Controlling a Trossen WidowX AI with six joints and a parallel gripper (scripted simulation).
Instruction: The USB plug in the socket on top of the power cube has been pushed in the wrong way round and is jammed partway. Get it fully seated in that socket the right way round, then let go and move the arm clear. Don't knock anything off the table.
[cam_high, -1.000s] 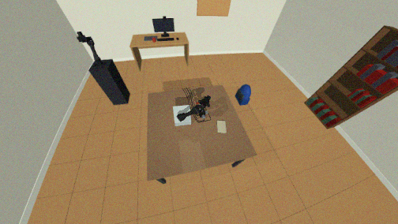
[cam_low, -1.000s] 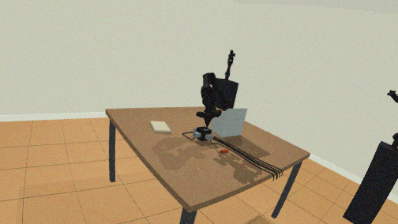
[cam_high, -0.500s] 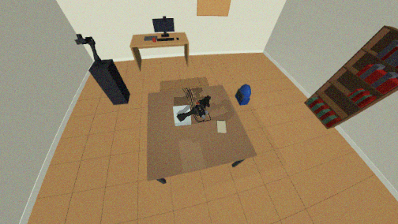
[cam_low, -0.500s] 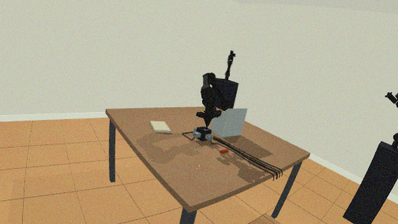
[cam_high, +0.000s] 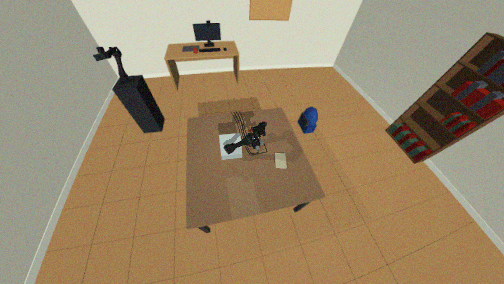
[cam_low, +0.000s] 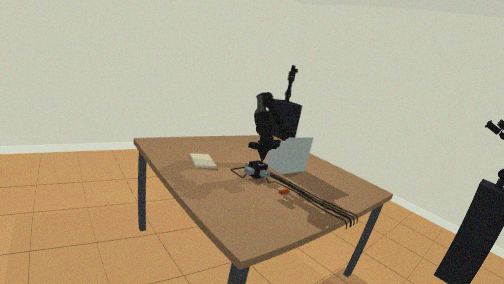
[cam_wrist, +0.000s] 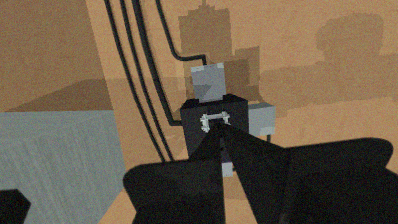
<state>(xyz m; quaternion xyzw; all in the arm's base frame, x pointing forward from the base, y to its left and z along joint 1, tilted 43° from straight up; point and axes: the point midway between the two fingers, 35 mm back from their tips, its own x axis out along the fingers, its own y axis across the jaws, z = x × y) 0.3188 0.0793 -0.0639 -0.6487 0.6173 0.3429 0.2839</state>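
The black power cube (cam_low: 258, 172) (cam_wrist: 240, 112) stands on the table with grey plugs in its sides, one plug (cam_wrist: 209, 82) at the far side and one (cam_wrist: 261, 120) at the right. A pale bracket-shaped outline (cam_wrist: 226, 116) shows on its top face. My gripper (cam_low: 262, 160) (cam_wrist: 219, 129) points down at the cube top, its fingertips close together over the near edge of that outline. It is shut on the USB plug, which is mostly hidden by the fingers. How deep the plug sits and which way round it is cannot be made out.
A pale grey-blue block (cam_low: 292, 159) (cam_wrist: 60, 165) stands beside the cube. Black cables (cam_low: 320, 199) (cam_wrist: 144, 65) run from the cube towards the table edge. A small red piece (cam_low: 284, 191) lies near them. A cream notebook (cam_high: 280, 160) (cam_low: 203, 161) lies on the table (cam_high: 210, 195).
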